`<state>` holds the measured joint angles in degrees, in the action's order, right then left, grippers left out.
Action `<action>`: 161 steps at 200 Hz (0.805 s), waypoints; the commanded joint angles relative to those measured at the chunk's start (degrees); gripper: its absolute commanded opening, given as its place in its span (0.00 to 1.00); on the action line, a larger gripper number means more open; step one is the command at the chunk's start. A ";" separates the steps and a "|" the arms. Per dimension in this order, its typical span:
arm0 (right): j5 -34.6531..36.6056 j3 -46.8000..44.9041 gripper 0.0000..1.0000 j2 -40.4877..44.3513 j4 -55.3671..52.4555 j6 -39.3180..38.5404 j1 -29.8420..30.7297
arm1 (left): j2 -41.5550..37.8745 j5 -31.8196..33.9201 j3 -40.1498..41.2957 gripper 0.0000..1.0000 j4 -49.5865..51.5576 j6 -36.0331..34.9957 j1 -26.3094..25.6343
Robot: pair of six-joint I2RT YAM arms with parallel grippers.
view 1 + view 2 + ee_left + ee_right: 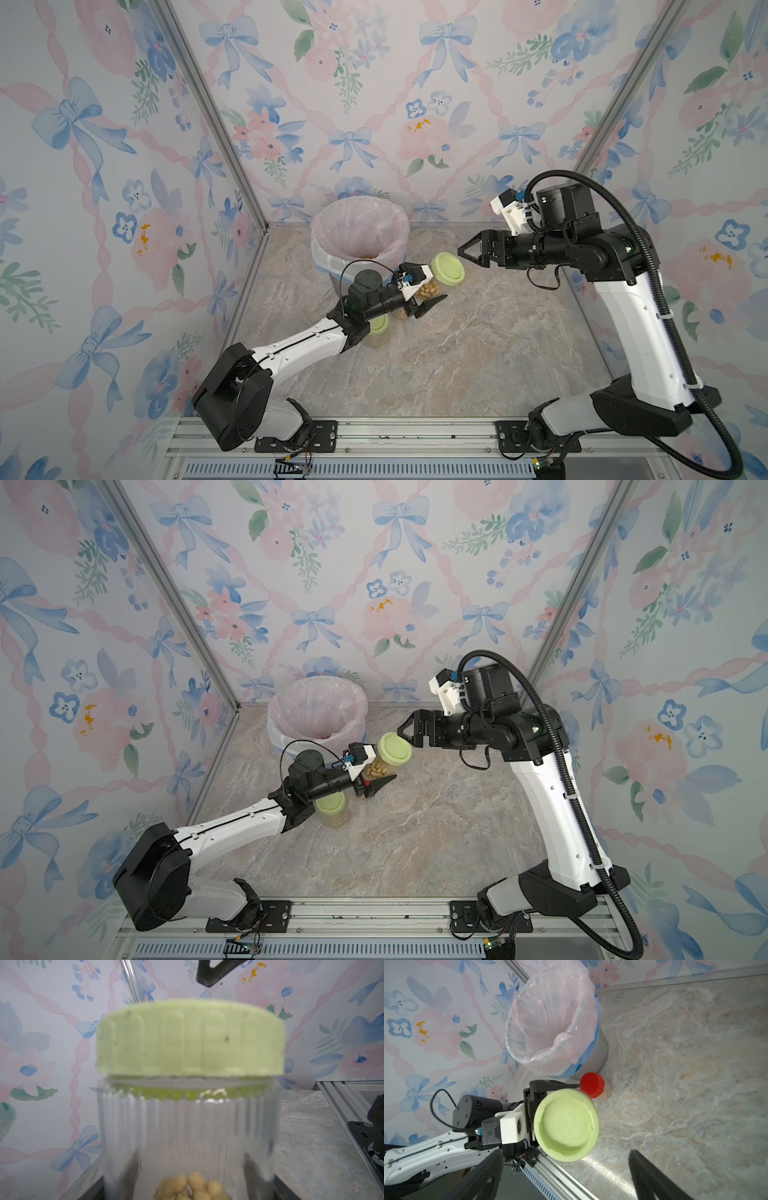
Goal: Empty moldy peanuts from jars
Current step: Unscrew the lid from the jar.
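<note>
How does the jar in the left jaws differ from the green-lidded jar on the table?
The held jar is lifted and tilted, its lid toward the open right jaws; the table jar stands upright. The left jaws clamp the held jar; no jaws hold the table jar. Both are clear and green-lidded, but only the held jar shows peanuts.

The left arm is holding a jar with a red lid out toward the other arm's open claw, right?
No: that lid is pale green, as the right wrist view shows. The left gripper does hold the jar toward the open right gripper.
</note>
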<state>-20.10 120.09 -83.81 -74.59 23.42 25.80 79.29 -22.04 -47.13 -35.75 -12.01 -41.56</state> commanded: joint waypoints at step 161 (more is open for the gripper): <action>9.17 -2.13 0.97 -5.16 4.05 10.16 7.81 | -0.27 4.69 -1.38 0.11 -3.28 -3.01 -0.45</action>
<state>-12.73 117.58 -87.44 -71.29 32.58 32.18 79.35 -17.78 -47.13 -35.55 -13.89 -41.63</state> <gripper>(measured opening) 0.972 0.817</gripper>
